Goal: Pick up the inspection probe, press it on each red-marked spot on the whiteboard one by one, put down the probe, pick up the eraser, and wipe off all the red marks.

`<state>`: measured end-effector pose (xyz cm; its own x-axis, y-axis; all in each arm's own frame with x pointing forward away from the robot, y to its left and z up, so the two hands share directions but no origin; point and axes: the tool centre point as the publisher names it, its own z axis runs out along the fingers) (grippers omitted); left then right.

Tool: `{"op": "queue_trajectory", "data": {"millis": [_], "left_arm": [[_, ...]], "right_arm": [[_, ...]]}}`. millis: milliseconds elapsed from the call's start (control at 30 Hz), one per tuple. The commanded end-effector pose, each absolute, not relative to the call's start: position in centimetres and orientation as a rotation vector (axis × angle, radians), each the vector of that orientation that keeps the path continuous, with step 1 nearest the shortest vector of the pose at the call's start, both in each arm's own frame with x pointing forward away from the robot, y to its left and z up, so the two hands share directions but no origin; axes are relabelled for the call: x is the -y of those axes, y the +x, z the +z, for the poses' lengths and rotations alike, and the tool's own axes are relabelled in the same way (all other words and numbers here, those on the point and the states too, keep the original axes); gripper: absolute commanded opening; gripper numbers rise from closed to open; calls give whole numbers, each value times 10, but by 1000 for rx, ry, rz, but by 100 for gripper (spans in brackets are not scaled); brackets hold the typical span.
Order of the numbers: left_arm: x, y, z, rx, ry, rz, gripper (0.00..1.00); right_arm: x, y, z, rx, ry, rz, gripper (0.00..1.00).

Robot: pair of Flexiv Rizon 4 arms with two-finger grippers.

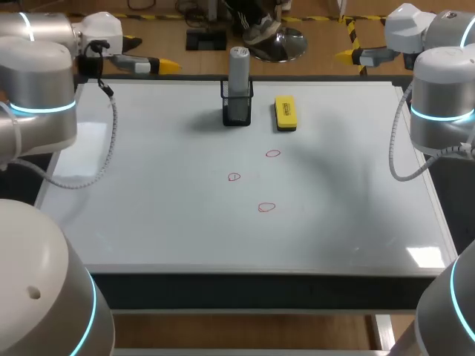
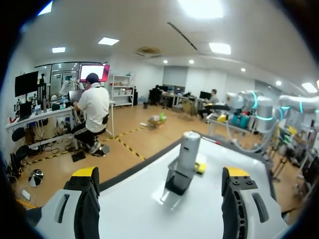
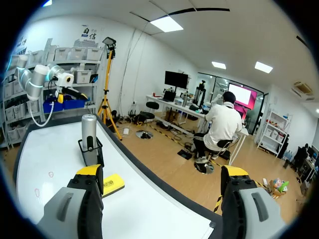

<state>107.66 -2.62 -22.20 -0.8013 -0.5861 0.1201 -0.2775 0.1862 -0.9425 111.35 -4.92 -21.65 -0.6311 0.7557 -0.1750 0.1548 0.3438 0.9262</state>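
Looking at the head view, you have both arms up at the far edge of the whiteboard [image 1: 148,208], which covers the desk [image 1: 245,291]. Your left claw [image 1: 169,66] sits in the upper left of the frame with its tips pointing toward centre. Your right claw [image 1: 345,54] is in the upper right, pointing back the other way. Both claws are spread wide and grip nothing. The left wrist view shows its yellow-tipped fingers [image 2: 85,181] well apart, and the right wrist view shows the same.

The inspection probe [image 1: 238,68] is a grey cylinder standing upright in a black mesh holder [image 1: 237,113], upper centre of the frame near the board's far edge, well apart from both claws. The yellow eraser [image 1: 285,113] lies flat just right of the holder, close to it but not touching.

Three red marks, small outlined loops, sit mid-frame: one [image 1: 273,154] below the eraser, one [image 1: 234,177] below the holder, and one [image 1: 266,208] lowest.

In the left wrist view, probe and holder are ahead of the claw with the eraser showing just behind the holder. In the right wrist view the eraser is ahead, just past one finger — holder and probe beyond it.
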Motion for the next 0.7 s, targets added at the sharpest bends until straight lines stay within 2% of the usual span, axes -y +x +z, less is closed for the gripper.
{"op": "queue_trajectory", "data": {"millis": [33,700], "left_arm": [[38,1087,-227,-2243,-769,-1692,100],[106,1099,-245,-2411,-504,-1834,100]], "right_arm": [[49,1114,-216,-2011,792,1290,100],[49,1114,-216,-2011,792,1290,100]]}}
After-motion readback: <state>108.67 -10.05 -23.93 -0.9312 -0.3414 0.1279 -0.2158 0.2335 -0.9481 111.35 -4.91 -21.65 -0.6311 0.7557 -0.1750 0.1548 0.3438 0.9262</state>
